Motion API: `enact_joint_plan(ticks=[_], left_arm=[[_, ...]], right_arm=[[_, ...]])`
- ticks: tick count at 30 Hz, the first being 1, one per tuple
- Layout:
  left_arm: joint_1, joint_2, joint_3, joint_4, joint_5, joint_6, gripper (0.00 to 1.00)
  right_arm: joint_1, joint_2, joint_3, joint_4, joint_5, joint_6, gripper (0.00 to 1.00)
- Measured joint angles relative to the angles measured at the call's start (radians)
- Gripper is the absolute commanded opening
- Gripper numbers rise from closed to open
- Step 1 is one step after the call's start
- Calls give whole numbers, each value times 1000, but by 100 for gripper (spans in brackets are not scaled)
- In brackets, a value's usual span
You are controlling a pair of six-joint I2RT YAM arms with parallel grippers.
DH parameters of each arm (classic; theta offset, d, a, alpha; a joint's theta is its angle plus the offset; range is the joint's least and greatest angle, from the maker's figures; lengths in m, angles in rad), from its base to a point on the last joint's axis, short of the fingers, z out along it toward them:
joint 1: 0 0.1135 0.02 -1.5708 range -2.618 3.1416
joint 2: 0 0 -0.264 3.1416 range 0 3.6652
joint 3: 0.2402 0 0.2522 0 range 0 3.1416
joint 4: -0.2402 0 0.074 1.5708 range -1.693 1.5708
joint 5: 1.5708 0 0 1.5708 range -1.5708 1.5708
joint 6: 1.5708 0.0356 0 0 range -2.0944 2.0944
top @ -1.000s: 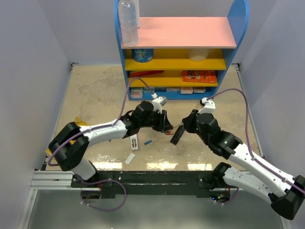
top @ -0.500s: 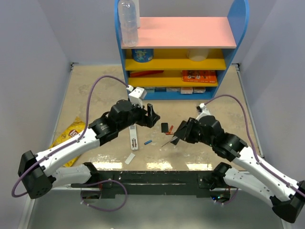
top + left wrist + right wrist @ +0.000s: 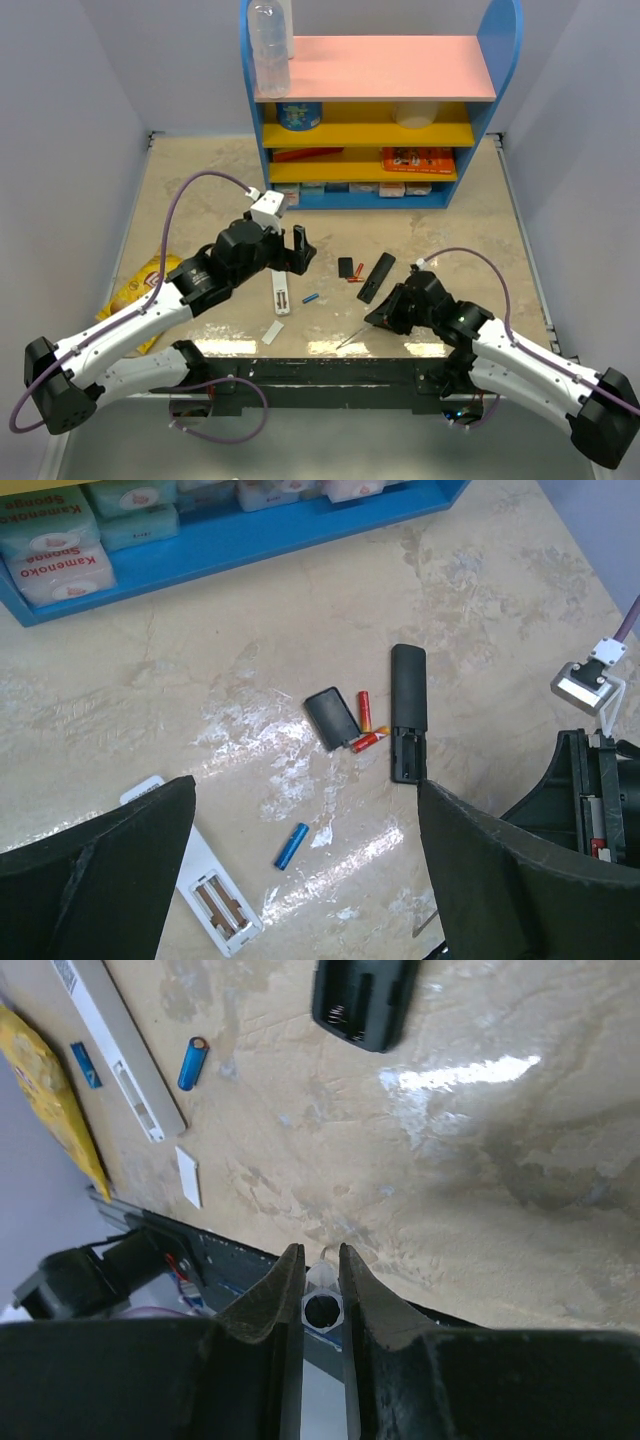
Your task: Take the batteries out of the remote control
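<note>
3 batteries (image 3: 368,742) lie left of the remote (image 3: 408,695), so the right gripper (image 3: 320,1252), clamped on the stick (image 3: 350,338), should lay it flat well clear of them; the left gripper (image 3: 305,875) hangs spread, empty.

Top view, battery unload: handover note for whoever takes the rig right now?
Now: left end effector open, empty, over the table; right end effector shut on the grey stick.
Done: black remote bay open, looks empty; cover and two red batteries beside it; blue battery loose near the white remote.
Left: white remote bay is open, can't tell if cells remain; check it.
</note>
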Motion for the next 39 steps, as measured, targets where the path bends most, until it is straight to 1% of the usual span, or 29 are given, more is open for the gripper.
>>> enact_joint_plan(ticks=[2, 5, 9, 10, 12, 13, 17, 18, 19, 20, 25, 26, 28, 29, 31, 32, 33, 39], left_arm=[[2, -8, -9, 4, -1, 0, 96], [2, -12, -24, 6, 0, 0, 96], [3, -10, -38, 7, 2, -1, 96], [3, -10, -41, 10, 2, 0, 96], [3, -8, -47, 19, 3, -1, 96], [3, -5, -51, 26, 6, -1, 96], [3, 12, -66, 43, 24, -3, 96], [3, 15, -69, 48, 27, -3, 96], [3, 16, -71, 50, 29, -3, 96], [3, 18, -73, 51, 29, -3, 96], [3, 18, -74, 56, 37, -3, 96], [3, 18, -74, 58, 38, -3, 96], [3, 18, -74, 58, 41, -3, 96], [3, 18, -74, 58, 44, -3, 96], [3, 17, -74, 58, 52, -3, 96], [3, 16, -74, 58, 55, -3, 96], [3, 14, -74, 58, 56, -3, 100], [3, -45, -71, 39, 37, -11, 100]], right_arm=[[-2, -40, -37, 6, 2, 53, 6], [-7, -88, -66, 6, 24, 105, 7], [-14, -118, -89, -2, 57, 164, 20], [-14, -127, -90, -8, 71, 179, 21], [-15, -146, -91, -25, 103, 202, 23], [-15, -158, -90, -37, 126, 213, 26], [-15, -201, -80, -140, 225, 262, 33], [-15, -210, -71, -169, 247, 276, 37], [-15, -216, -62, -193, 265, 288, 48], [-15, -224, -49, -222, 287, 304, 52], [-15, -245, 8, -325, 378, 351, 61], [-15, -244, 21, -339, 396, 346, 64], [-15, -243, 49, -354, 429, 326, 75], [-15, -242, 67, -354, 444, 290, 82], [-15, -230, 117, -347, 474, 201, 87], [-15, -216, 155, -347, 493, 146, 92], [-15, -203, 185, -346, 505, 111, 99], [-15, -102, 418, -370, 628, -177, 99]])
